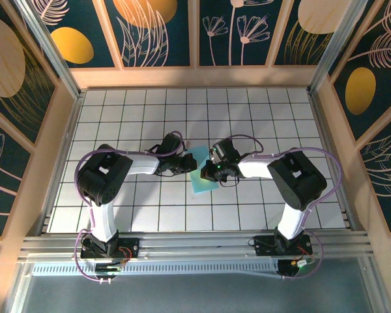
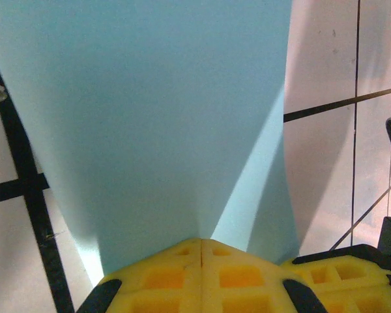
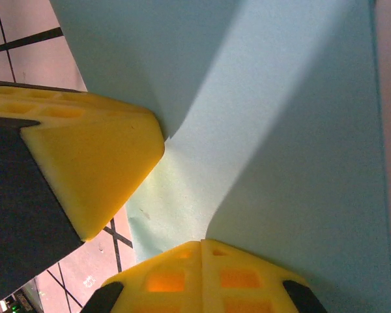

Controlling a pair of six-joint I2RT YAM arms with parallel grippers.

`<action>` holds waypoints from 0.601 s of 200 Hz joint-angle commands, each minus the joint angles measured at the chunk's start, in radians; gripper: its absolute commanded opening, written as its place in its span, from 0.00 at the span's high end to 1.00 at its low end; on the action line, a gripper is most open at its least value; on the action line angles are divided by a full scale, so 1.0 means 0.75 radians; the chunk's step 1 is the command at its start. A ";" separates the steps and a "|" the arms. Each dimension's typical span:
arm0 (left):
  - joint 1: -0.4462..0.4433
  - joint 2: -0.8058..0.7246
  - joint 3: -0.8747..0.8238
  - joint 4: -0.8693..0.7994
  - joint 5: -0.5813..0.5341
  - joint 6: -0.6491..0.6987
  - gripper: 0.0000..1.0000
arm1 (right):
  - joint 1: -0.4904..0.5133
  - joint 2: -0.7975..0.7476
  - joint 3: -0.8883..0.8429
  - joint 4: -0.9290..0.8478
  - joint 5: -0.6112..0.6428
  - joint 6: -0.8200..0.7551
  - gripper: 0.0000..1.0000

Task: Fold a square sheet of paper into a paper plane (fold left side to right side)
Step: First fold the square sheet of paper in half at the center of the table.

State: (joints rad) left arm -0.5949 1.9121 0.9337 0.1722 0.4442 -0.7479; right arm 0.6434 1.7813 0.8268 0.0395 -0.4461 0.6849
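- One square sheet of paper, light cyan, lies near the middle of the table, reaching across about two grid tiles and turned slightly off the grid lines.
- From the left wrist camera the sheet does not look flat. Lit and shaded facets run out from one point at its near edge, towards 12 o'clock.
- From the right wrist camera the same sheet shows a pale band slanting towards 1 o'clock between two darker facets.
- Two tools meet at the sheet. The left tool is at the sheet's 10 o'clock side and the right tool at its 3 o'clock side, close together with the paper between them.
- The left tool is clenched. In its own camera the two yellow fingers meet along a closed seam, their tips touching the paper's edge. Whether paper is caught in the seam cannot be told.
- The right tool is likewise clenched. Its two yellow fingers are pressed together at 6 o'clock of its camera, with the tips on the sheet.
- Two arms carry the tools: the left arm comes in from 8 o'clock and the right arm from 4 o'clock.
- The table is white with black grid lines, and patterned wall panels stand around it.
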 commanded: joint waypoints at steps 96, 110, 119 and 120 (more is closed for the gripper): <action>0.147 0.050 -0.005 0.008 -0.081 0.078 1.00 | 0.000 0.100 -0.031 -0.189 0.169 -0.042 1.00; 0.165 0.060 0.008 0.010 -0.085 0.085 1.00 | 0.001 0.098 -0.031 -0.188 0.167 -0.043 1.00; 0.178 0.070 0.016 0.012 -0.089 0.091 1.00 | 0.000 0.097 -0.031 -0.188 0.166 -0.042 1.00; 0.179 0.070 0.017 0.012 -0.089 0.092 1.00 | -0.001 0.098 -0.031 -0.189 0.167 -0.042 1.00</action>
State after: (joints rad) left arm -0.5098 1.9202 0.9325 0.1837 0.4702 -0.7216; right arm 0.6434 1.7908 0.8368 0.0444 -0.4404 0.6785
